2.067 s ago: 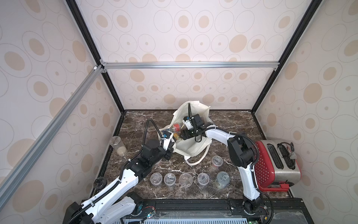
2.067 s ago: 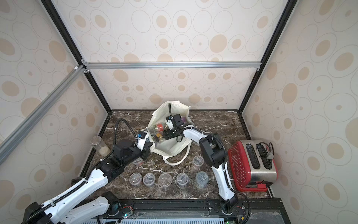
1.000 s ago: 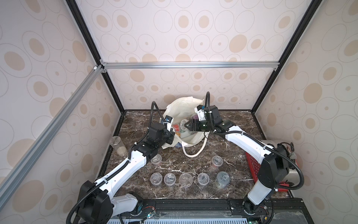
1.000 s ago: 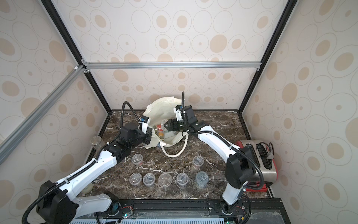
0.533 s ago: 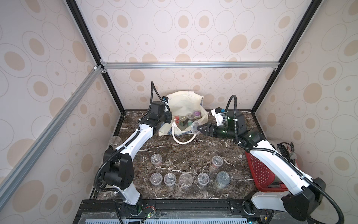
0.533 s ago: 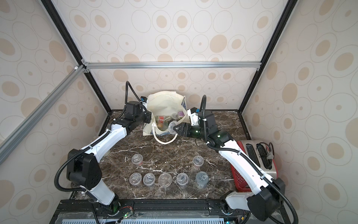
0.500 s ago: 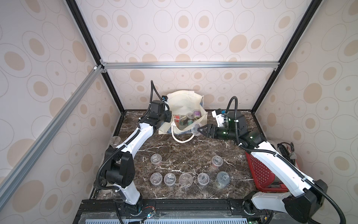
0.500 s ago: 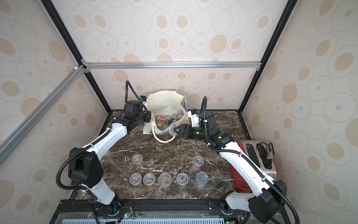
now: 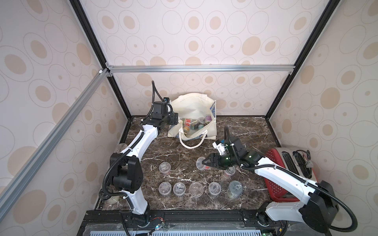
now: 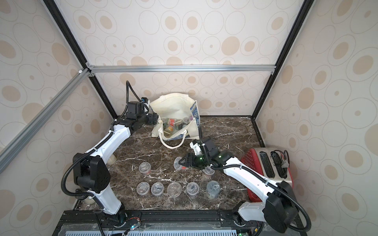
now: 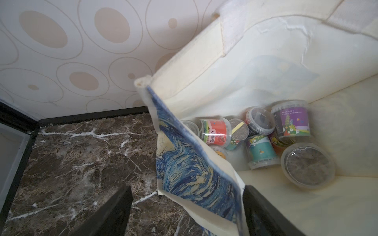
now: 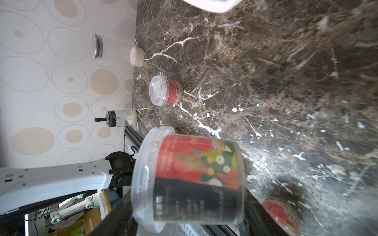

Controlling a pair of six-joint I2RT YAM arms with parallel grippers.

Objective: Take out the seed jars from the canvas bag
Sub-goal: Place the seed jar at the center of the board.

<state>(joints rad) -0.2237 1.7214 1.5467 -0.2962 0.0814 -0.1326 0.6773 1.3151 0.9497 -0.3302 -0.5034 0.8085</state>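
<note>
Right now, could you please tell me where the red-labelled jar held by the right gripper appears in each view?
Top view: held jar mid-table, behind the front row of jars.
Top view: held jar mid-table too.
Left wrist: not in it.
Right wrist: held jar large in the foreground.
Landmark: lone standing jar beside it, absent from left wrist.

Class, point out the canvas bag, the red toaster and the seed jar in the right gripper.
canvas bag (image 9: 192, 106): in a top view, cream inner wall
toaster (image 10: 270, 162): in a top view, silver top
held seed jar (image 12: 184, 163): right wrist view, red label
</note>
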